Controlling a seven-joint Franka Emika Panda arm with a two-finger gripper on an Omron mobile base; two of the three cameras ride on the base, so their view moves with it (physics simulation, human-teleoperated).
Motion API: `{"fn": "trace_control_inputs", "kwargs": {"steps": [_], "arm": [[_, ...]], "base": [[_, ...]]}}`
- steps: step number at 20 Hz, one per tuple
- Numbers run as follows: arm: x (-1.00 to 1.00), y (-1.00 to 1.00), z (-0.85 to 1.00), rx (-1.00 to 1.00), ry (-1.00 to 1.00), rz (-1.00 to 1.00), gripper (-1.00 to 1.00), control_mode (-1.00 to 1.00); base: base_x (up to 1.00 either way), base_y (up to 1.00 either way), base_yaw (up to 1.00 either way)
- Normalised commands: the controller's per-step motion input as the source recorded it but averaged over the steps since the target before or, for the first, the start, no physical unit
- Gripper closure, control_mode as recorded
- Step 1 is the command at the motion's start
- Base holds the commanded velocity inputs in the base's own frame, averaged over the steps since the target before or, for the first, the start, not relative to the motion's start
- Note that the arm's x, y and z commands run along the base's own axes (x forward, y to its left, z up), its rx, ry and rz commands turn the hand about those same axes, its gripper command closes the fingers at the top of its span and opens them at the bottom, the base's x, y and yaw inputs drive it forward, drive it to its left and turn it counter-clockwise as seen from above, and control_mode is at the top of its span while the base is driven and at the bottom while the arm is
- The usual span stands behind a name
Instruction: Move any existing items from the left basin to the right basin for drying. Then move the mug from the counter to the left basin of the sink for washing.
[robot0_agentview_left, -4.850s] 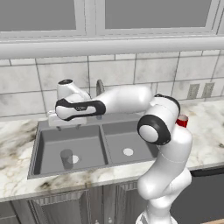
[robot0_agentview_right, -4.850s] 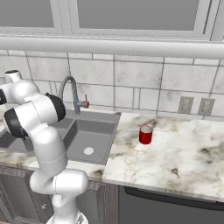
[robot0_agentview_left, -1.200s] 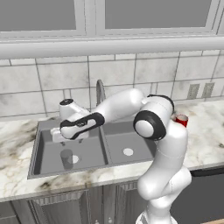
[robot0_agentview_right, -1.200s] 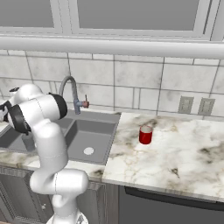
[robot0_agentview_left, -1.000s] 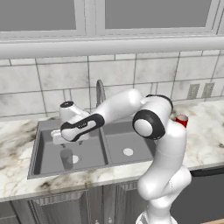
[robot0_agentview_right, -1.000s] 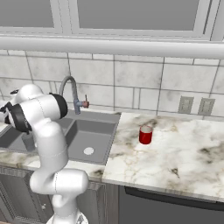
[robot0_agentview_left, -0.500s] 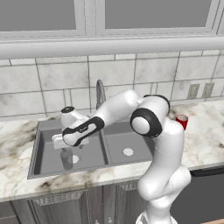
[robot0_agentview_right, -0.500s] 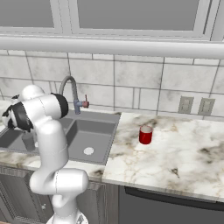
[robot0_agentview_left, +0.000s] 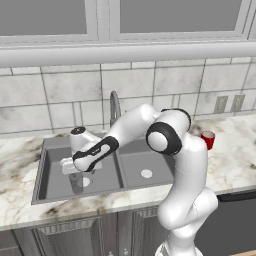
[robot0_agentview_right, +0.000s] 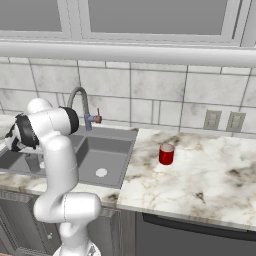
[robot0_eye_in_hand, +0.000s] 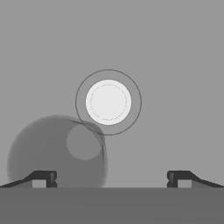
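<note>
Below the open end effector (robot0_eye_in_hand: 109, 178), grey cup (robot0_eye_in_hand: 57, 153) sits off-centre.

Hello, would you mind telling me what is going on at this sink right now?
The robot's arm reaches into the left basin, its pincer open and hanging over the grey cup beside the drain. The cup sits off toward one fingertip, not centred between them, and nothing is gripped. The red mug waits on the counter.

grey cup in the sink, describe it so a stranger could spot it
Find the dark-grey double-basin sink in the marble counter, then its wider left basin. The small plain dark-grey cylindrical cup stands beside the round pale drain, handleless and sink-coloured, unlike the bright red mug.
</note>
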Motion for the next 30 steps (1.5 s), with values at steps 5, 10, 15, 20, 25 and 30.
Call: {"fn": "trace_control_inputs", "kwargs": {"steps": [5,10,15,20,25,30], "arm": [[0.0,0.0,-0.23,0.0,0.01,0.0,-1.0,-1.0],[0.01,0.0,-0.22,0.0,0.02,0.0,-1.0,-1.0],[0.0,0.0,-0.21,0.0,0.02,0.0,-1.0,-1.0],[0.0,0.0,-0.17,0.0,0.01,0.0,-1.0,-1.0],[0.0,0.0,-0.21,0.0,0.06,0.0,1.0,-1.0],[0.0,0.0,-0.07,0.0,0.02,0.0,1.0,-1.0]], "base": [[0.0,0.0,0.0],[0.0,0.0,0.0],[0.0,0.0,0.0],[0.0,0.0,0.0],[0.0,0.0,0.0],[0.0,0.0,0.0]]}}
